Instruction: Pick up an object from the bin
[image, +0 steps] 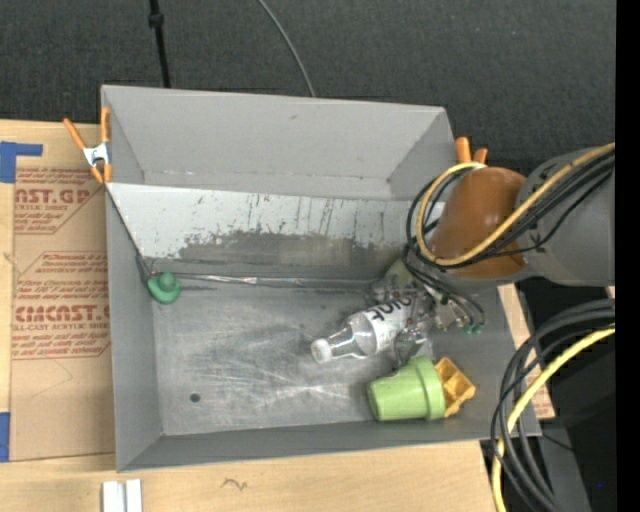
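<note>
A green cup (405, 394) lies on its side nearest the bin's near wall, at the right. It is smooth, matte plastic, tapered, with its wider rim toward the right. Tucked against its right flank is an orange-yellow piece (457, 384) with angular edges; its kind cannot be made out.

Just beyond the cup lies a clear bottle (355, 338), also on its side. It is glossy and see-through, its narrow neck points left, and a white label with dark lettering wraps its thicker right end.

The pincer (418, 322) is down at that labelled end, close against the bottle among dark cables. How far open it is cannot be told, nor whether it grips the bottle. Above it sits the arm's rounded, shiny orange cover (480, 215), looped with yellow and black cable.

The bin (250, 160) is dull grey sheet metal, and its floor is scuffed and streaked pale. A small green ball (163, 289) rests well apart in the far left corner of the floor.
</note>
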